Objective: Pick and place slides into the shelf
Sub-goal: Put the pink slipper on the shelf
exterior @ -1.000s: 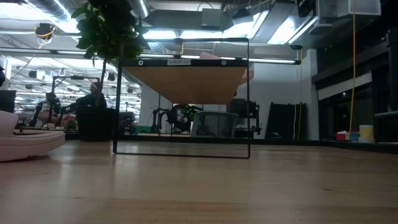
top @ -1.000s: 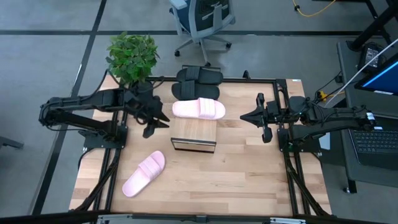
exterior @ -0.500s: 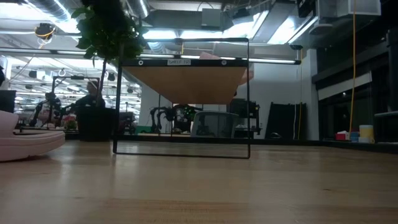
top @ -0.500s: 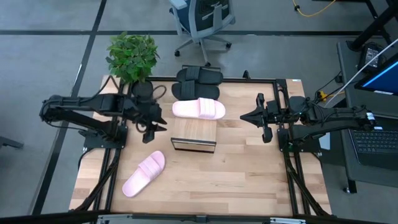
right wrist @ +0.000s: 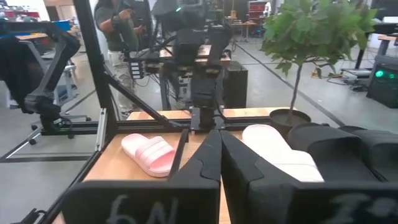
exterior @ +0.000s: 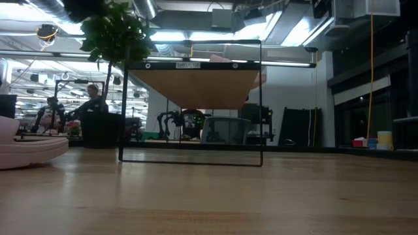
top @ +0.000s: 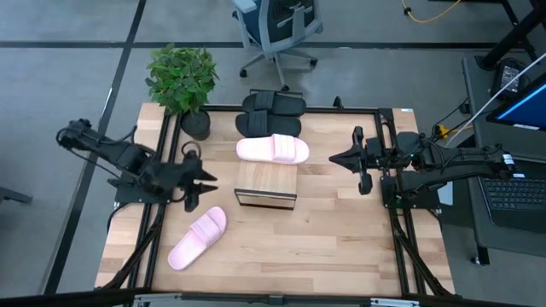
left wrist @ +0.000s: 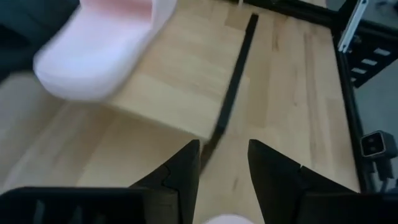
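With 1 pale pink slip-on slide [top: 273, 150] already resting on the low wood-topped shelf [top: 266, 182], the left gripper [top: 201, 184], jaws partly open and empty, hovers beside the shelf, seemingly bound for the other pink slide [top: 197, 238] lying nearer the desk's [top: 341, 239] front, while the right gripper [top: 348, 159] waits beyond the shelf's other end, jaws closed on nothing.

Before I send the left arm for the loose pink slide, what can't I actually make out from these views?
- Black pair: high view, at the table's far edge, partly behind the pink slide on the shelf.
- Loose pink slide: low view cuts it off at the picture's edge.
- Left claw: mostly out of low view.
- Left wrist view: near pink slide blurred.
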